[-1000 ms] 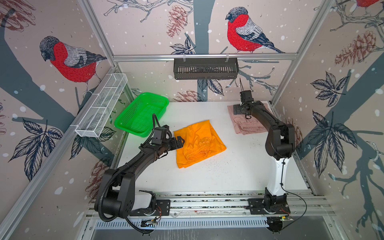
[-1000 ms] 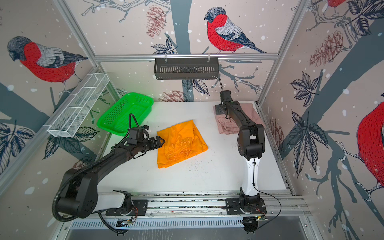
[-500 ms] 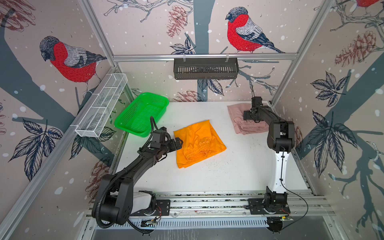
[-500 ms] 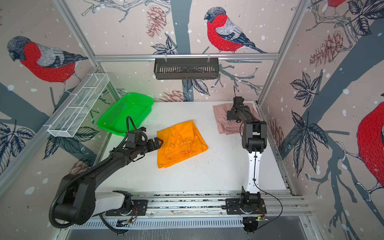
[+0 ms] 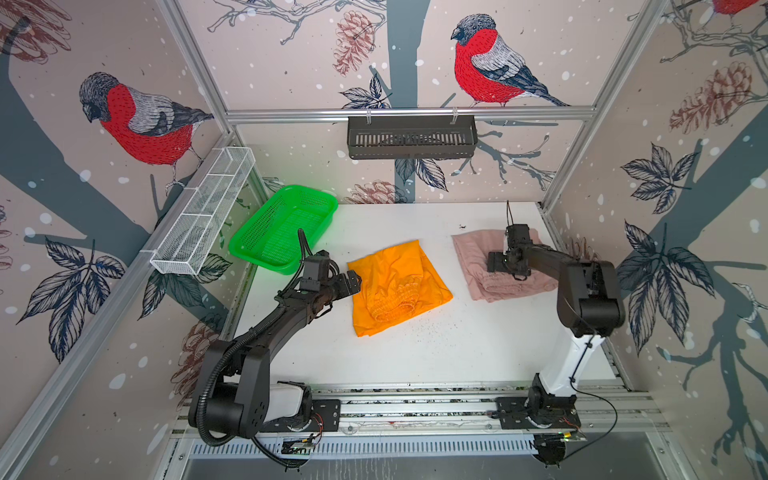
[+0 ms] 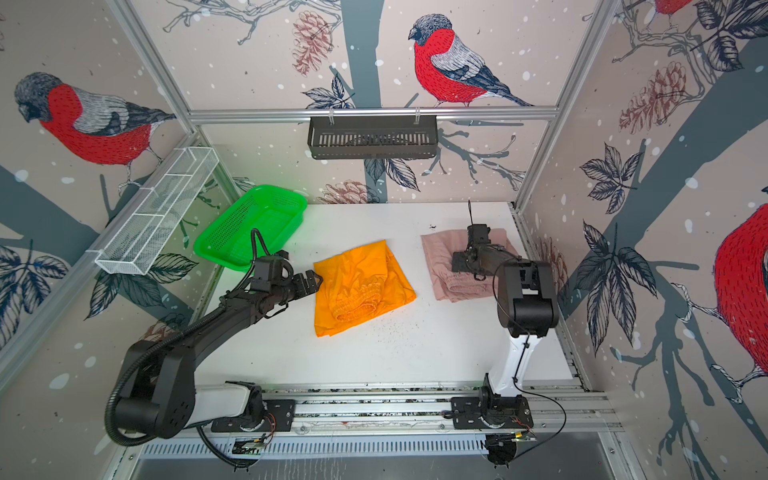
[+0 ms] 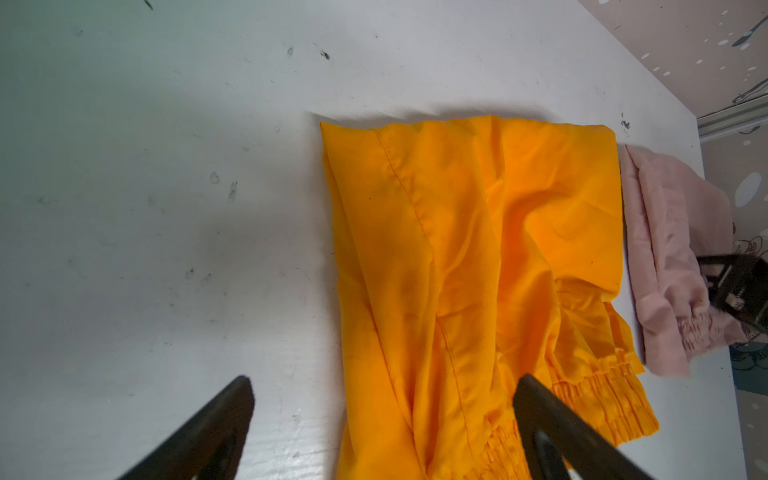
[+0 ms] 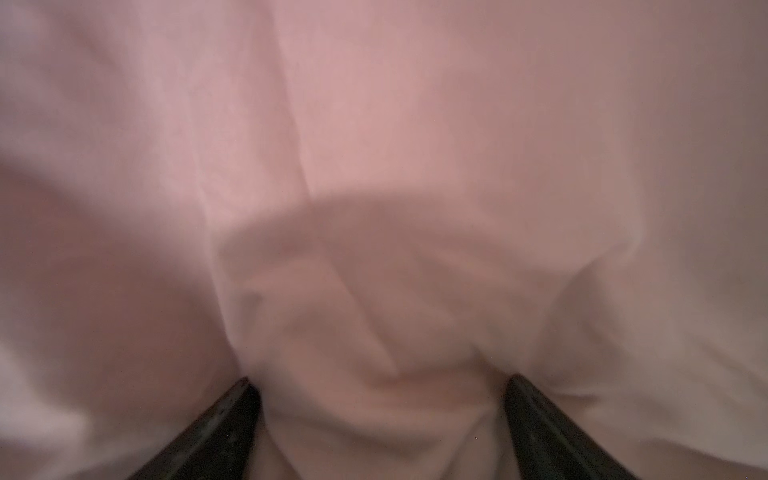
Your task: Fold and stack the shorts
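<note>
We are at the stacking step, we think (both pairs look folded). The right pincer (image 8: 379, 382), wide open, sits low on the pink shorts (image 5: 473, 253) beneath it. The left pincer (image 7: 384, 380), open too, has the orange shorts (image 5: 399, 282) just ahead. Next we must close on one pair and lift it.

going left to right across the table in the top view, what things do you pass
green basket → orange shorts → pink shorts

Bullfinch-patterned walls (image 5: 291, 62), white tabletop (image 5: 415, 353), black hanging rack (image 5: 411, 137), white wire shelf (image 5: 203, 216)
</note>
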{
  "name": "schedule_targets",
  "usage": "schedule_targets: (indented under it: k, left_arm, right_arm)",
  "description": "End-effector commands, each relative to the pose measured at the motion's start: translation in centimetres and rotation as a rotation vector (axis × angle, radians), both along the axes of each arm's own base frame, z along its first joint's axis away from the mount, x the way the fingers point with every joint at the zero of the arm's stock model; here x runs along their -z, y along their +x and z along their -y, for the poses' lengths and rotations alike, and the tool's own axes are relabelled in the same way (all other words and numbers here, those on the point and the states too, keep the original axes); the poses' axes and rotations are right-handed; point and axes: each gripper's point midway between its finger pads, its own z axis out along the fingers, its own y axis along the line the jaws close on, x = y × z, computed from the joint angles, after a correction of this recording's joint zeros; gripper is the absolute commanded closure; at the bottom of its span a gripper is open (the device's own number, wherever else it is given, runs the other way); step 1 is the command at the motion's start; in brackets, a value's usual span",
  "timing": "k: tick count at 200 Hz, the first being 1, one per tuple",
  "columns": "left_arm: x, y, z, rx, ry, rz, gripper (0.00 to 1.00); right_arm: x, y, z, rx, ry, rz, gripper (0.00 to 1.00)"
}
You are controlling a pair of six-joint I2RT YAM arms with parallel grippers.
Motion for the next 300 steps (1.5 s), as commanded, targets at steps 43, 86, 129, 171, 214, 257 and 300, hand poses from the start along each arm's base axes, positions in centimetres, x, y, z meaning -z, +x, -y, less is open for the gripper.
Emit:
schedule_targets:
  k: [43,86,129,171,214,257,300]
  left_arm:
    - [-0.1,1.3,0.9,0.042,-0.034,0.014,0.02]
    - [0.4,0.5,0.1,0.006,-0.090,0.023,0.02]
    - [1.9,-0.8,0.8,0.029,-0.159,0.020,0.02]
    - [2.8,-1.5,2.8,0.076,-0.312,0.017,0.02]
    - [3.1,-1.0,2.8,0.070,-0.311,0.025,0.02]
    - [4.0,-1.0,2.5,0.065,-0.280,-0.008,0.03]
    - [4.7,-1.8,3.2,0.097,-0.291,-0.037,0.08]
  right_arm:
    - [-4.9,-7.1,-2.2,0.079,0.022,0.071,0.05]
    - [-12.6,-3.4,-9.2,-0.144,0.139,0.234,0.04]
    - [-12.3,-1.1,-22.6,-0.514,0.448,0.233,0.05]
    - [-7.9,0.4,-29.3,-0.657,0.430,0.139,0.04]
    - [-3.1,1.9,-28.4,-0.616,0.304,0.064,0.04]
    - [-0.1,1.4,-27.2,-0.587,0.330,0.004,0.05]
    - [0.8,-0.8,-29.0,-0.616,0.450,-0.044,0.10]
